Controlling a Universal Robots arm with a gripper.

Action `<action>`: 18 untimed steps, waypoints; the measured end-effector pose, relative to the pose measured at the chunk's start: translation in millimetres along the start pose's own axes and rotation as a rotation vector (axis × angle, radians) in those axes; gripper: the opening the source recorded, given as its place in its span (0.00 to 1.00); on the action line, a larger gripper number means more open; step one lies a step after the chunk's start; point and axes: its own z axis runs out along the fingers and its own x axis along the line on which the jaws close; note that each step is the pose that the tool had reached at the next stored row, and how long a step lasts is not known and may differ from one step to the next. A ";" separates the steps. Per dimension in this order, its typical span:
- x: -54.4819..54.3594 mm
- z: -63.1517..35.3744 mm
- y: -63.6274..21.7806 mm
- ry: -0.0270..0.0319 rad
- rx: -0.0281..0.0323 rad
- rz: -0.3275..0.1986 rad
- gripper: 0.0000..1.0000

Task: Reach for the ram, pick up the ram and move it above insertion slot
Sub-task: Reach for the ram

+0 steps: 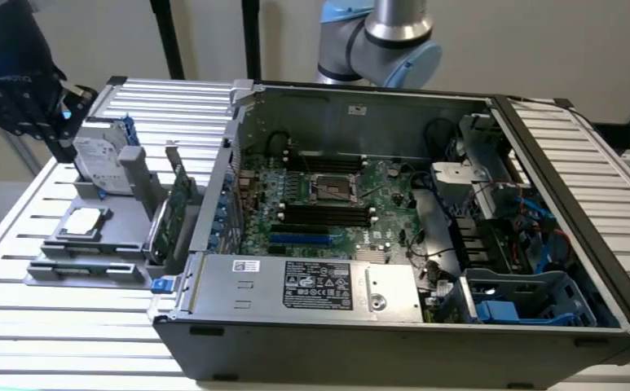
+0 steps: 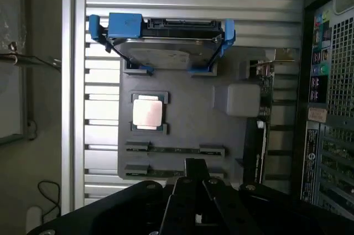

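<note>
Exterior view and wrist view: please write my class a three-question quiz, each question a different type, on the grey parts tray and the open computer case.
1. True or false: the silver hard drive in a blue frame stands on the flat grey parts tray.
2. Multiple choice: in the exterior view, where does the parts tray sit relative to the open dark-grey metal computer case? A, at the exterior view's left of it. B, at the exterior view's right of it. C, inside it.
3. Short answer: what lies on the parts tray between the hard drive and the long, thin, dark ram stick?

Key: 1 true. 2 A. 3 the square silver processor chip.
</note>
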 end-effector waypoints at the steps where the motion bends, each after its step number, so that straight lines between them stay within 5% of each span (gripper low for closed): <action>1: 0.1 0.1 -4.5 -0.0001 0.0001 0.000 0.11; 9: 0.7 0.7 -36.2 0.0013 0.0003 0.000 0.11; 13: 0.9 0.6 -40.2 0.0047 0.0003 -0.011 0.11; 18: 1.0 0.6 -40.2 0.0080 0.0005 -0.099 0.11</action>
